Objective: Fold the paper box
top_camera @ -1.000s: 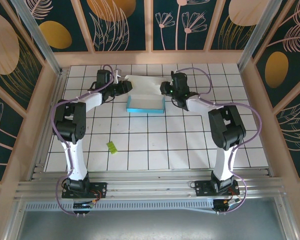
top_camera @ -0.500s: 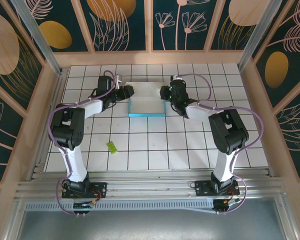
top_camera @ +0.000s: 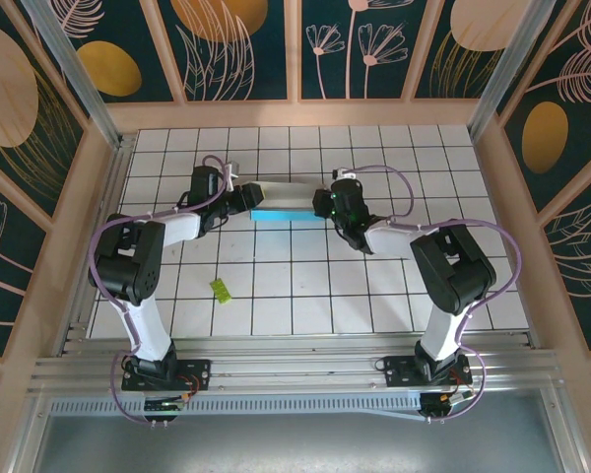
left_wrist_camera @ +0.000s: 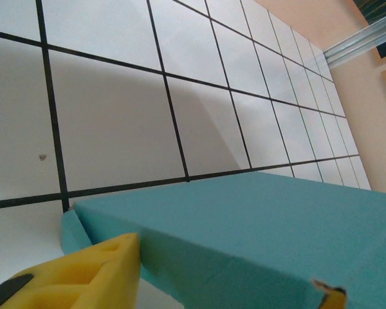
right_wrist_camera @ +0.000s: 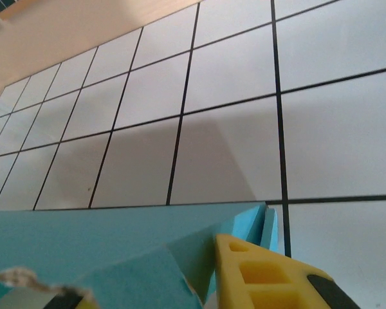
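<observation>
Step in hand, as judged: collapsing the box flat. Left gripper (top_camera: 244, 200) jaws straddle the 9 o'clock end of the paper box (top_camera: 288, 197), which sits toward 12 o'clock on the tabletop (top_camera: 305, 286); whether they grip it cannot be told. Right gripper (top_camera: 327, 204) jaws are slightly open at the 3 o'clock end. The next move calls for even downward pressure.

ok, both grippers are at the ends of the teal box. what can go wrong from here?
1. The left gripper and right gripper flank the paper box at opposite ends. Uneven pushing could buckle the thin card off its creases.
2. In the wrist views, the left's yellow finger and the right's yellow finger each sit at a box corner. Any hold there looks shallow, so the box could slip or twist out. Whether either is clamped, I can't tell.
</observation>
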`<act>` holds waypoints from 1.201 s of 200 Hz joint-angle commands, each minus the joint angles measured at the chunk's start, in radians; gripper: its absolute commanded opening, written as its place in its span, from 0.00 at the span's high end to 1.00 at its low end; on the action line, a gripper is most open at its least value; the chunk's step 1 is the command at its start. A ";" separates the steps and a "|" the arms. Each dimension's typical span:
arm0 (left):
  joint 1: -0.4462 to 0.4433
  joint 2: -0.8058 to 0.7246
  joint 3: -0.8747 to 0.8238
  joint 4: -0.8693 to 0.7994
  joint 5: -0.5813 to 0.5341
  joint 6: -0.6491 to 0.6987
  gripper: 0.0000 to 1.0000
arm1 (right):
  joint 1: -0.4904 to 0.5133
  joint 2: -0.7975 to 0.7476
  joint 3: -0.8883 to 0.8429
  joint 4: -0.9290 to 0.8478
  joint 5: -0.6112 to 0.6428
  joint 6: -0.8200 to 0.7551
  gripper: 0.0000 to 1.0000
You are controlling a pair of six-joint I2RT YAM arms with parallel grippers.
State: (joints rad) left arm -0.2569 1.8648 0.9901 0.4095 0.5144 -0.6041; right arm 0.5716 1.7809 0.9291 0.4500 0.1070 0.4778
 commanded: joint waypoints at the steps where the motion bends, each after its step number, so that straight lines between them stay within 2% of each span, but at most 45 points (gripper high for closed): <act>1: -0.039 -0.038 -0.048 0.034 0.059 -0.039 0.53 | 0.037 -0.024 -0.052 -0.019 -0.011 0.015 0.80; 57: -0.064 -0.082 -0.084 0.043 0.069 0.011 0.52 | 0.050 -0.076 -0.095 -0.017 0.003 0.015 0.77; 130: -0.074 -0.201 -0.157 0.041 0.046 0.040 0.47 | 0.059 -0.194 -0.160 -0.043 0.005 0.008 0.66; 240: -0.091 -0.208 -0.308 0.152 0.008 0.004 0.41 | 0.067 -0.238 -0.252 -0.051 0.011 0.028 0.59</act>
State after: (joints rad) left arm -0.3431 1.6669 0.7094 0.4885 0.5148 -0.5919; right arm 0.6289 1.5650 0.7006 0.4042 0.1078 0.4866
